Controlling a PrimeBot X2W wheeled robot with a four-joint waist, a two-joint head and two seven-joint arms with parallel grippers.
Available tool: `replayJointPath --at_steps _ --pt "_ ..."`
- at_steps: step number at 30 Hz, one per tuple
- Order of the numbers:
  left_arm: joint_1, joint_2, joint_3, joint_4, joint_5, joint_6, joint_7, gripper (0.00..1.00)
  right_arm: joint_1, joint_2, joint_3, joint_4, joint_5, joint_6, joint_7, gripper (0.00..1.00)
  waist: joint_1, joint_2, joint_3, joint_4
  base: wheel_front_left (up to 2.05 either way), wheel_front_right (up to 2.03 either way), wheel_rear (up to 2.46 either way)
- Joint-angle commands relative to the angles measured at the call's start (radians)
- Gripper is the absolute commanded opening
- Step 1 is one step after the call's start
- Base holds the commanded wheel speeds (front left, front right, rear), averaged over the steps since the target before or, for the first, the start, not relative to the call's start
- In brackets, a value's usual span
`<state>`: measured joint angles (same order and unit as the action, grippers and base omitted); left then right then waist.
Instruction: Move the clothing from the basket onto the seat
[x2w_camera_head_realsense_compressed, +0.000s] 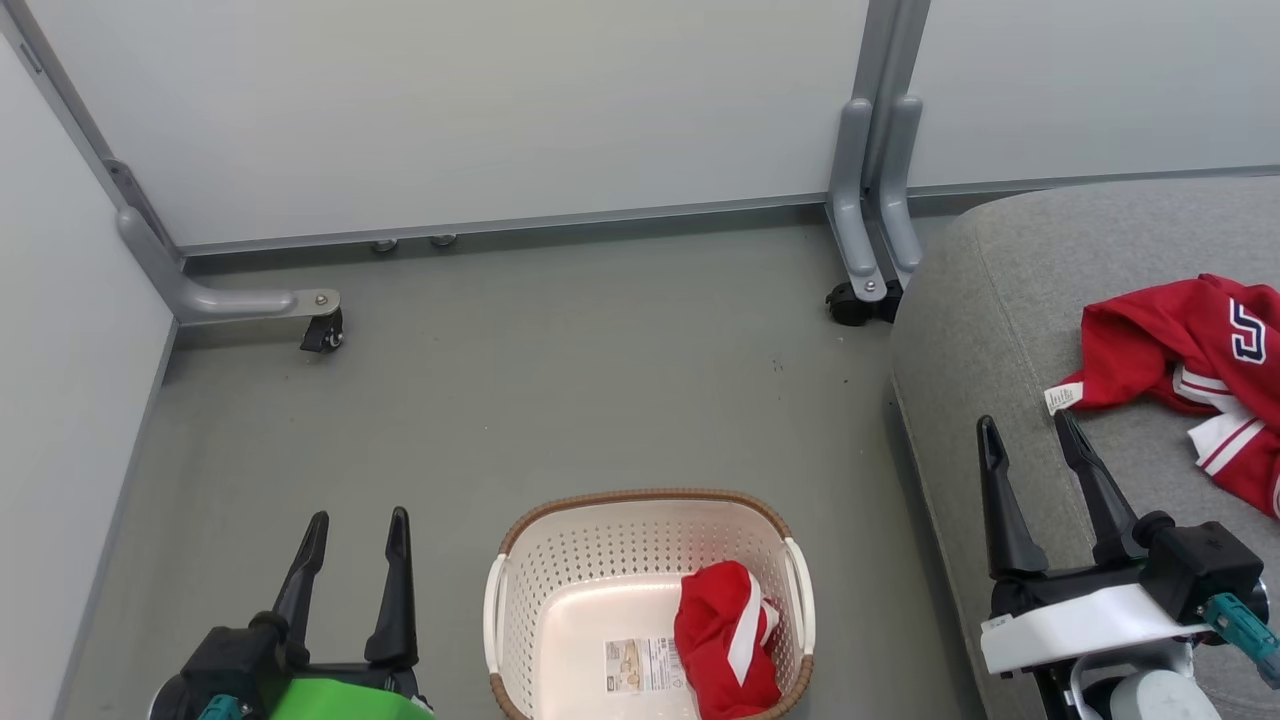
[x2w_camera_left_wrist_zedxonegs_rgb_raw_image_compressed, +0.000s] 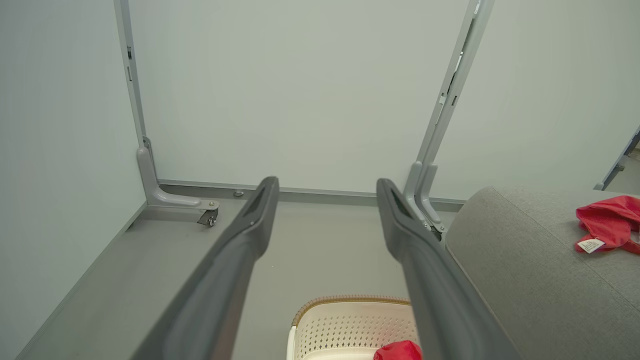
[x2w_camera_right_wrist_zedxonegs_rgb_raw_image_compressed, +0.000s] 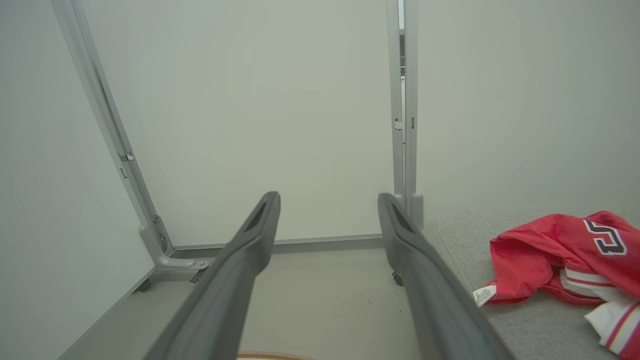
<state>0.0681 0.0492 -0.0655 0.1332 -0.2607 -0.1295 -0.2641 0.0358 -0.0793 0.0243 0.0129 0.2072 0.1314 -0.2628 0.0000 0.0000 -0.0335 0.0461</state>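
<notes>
**Partition panels** (x2w_camera_head_realsense_compressed: 500, 100): pale grey, metal-framed, closing the space on the far side and on the robot's left.

**Floor** (x2w_camera_head_realsense_compressed: 550, 350): one, dull grey, with a few dark specks. It carries the basket and the partition feet.

**Seat** (x2w_camera_head_realsense_compressed: 1000, 300): one, light grey fabric with a rounded edge, on the robot's right and running out of the head view.

**Basket** (x2w_camera_head_realsense_compressed: 600, 545): one, cream perforated plastic with a brown rim and two white side handles. It stands on the floor between the two tools, near the seat but not touching it.

**Clothing, two pieces, both red with white trim:**
- The numbered garment (x2w_camera_head_realsense_compressed: 1170, 350) lies crumpled on the seat, showing a navy-and-white numeral (x2w_camera_head_realsense_compressed: 1247, 335).
- The bundled garment (x2w_camera_head_realsense_compressed: 720, 640) lies inside the basket against its right wall.

**Tools, two, each with two dark fingers:**
- The left tool (x2w_camera_head_realsense_compressed: 360, 513) is over the floor to the left of the basket, fingers parted and holding nothing.
- The right tool (x2w_camera_head_realsense_compressed: 1025, 418) is above the seat's front part, just short of the numbered garment. Its fingers are likewise spread and hold nothing. It stands between the basket and that garment.

**Partition feet:**
- The left foot (x2w_camera_head_realsense_compressed: 322, 332) has a black caster.
- The paired foot (x2w_camera_head_realsense_compressed: 860, 290) stands just beside the seat's far corner.

**Label sticker** (x2w_camera_head_realsense_compressed: 640, 665): one, on the basket floor, touching the bundled garment.

**Tag** (x2w_camera_head_realsense_compressed: 1062, 397): one, small and white, at the numbered garment's near edge.
</notes>
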Motion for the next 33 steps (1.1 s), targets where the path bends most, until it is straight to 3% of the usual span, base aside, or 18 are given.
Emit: replayJointPath --at_steps 1,21,27,33 --pt "0.006 0.003 0.0 0.001 -0.002 -0.002 0.0 1.0 -0.005 -0.006 0.0 -0.001 -0.005 -0.001 -0.003 1.0 0.0 0.0 -0.001 0.0 0.0 0.0 0.0" --pt "0.006 0.003 -0.026 0.012 0.011 -0.002 0.0 1.0 -0.015 -0.01 0.012 -0.002 0.022 -0.001 -0.003 1.0 0.0 0.0 0.015 -0.004 0.0 0.0 0.0" --pt "-0.016 0.002 -0.033 0.015 0.006 -0.002 0.0 1.0 -0.036 -0.026 -0.01 -0.022 0.009 -0.001 -0.003 1.0 0.0 0.0 0.065 -0.023 0.0 0.0 0.0" --pt "-0.086 0.002 -0.045 0.013 0.006 -0.002 0.0 1.0 -0.094 -0.049 -0.042 -0.06 -0.002 -0.001 -0.003 1.0 0.0 0.0 0.186 -0.054 0.0 0.0 0.0"
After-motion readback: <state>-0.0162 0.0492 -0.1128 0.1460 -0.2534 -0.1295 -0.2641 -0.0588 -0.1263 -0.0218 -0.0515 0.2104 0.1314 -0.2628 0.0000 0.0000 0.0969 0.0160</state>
